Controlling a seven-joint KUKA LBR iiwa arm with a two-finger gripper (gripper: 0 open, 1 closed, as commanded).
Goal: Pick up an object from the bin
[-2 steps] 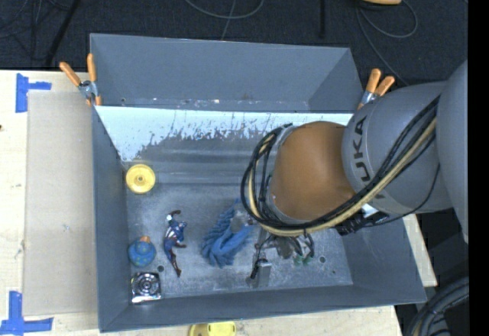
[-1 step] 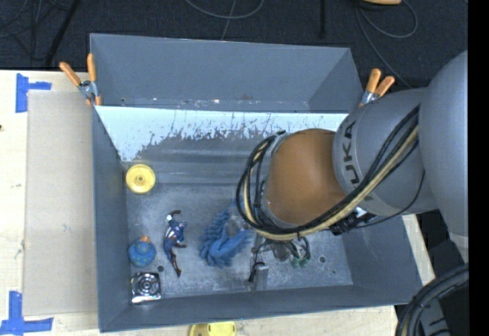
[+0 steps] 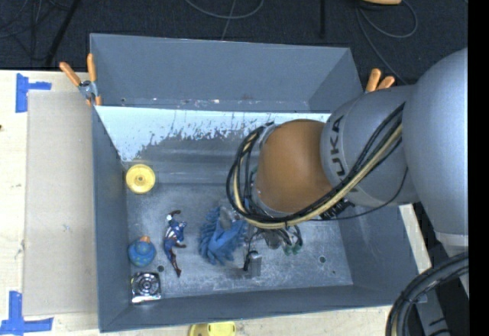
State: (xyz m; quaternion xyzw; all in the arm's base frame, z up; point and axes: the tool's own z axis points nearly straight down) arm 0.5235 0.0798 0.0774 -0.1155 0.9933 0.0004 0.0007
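My gripper (image 3: 251, 263) reaches down near the bin's front, just under the arm's wrist. A crumpled blue cloth-like thing (image 3: 221, 242) lies right beside it on the left, touching or nearly touching it. A small green thing (image 3: 293, 248) lies just to the right of the gripper, partly hidden by the wrist. A little figure in blue and red (image 3: 175, 240) lies further left on the floor.
A yellow round disc (image 3: 140, 179) lies at the left middle. At the front left corner sit a blue round knob-like thing (image 3: 141, 253) and a small silver square thing (image 3: 145, 286). The arm's wrist covers the bin's right middle.
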